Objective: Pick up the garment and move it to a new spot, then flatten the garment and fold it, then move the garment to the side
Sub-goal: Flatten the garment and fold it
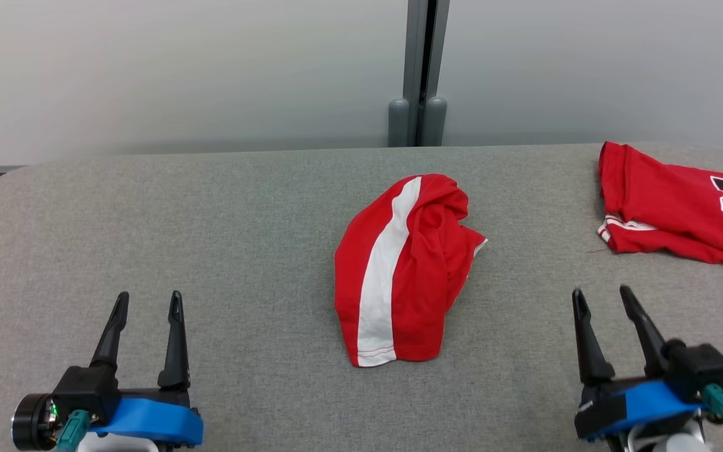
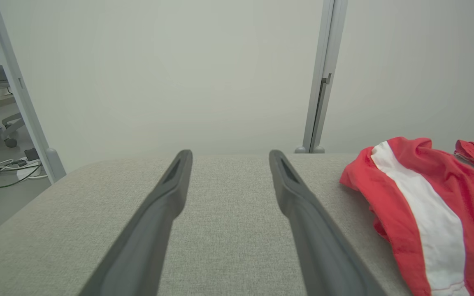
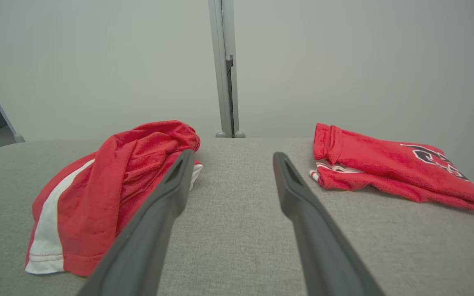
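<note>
The left pincer (image 1: 149,295) and right pincer (image 1: 601,290) sit with fingers apart, holding nothing. Between and beyond them, the crumpled red garment (image 1: 424,282) lies on the table (image 1: 242,220). It looks like light, limp cloth, likely best pinched at a raised fold.

Even, soft light; faint shadows; sharp; wrist views wide-angle-stretched.

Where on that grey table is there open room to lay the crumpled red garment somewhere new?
The widest bare stretch is the left half of the table, between the crumpled garment, the left gripper and the far edge. A narrower strip separates the garment from the numbered jersey, which crowds the far right corner.
</note>
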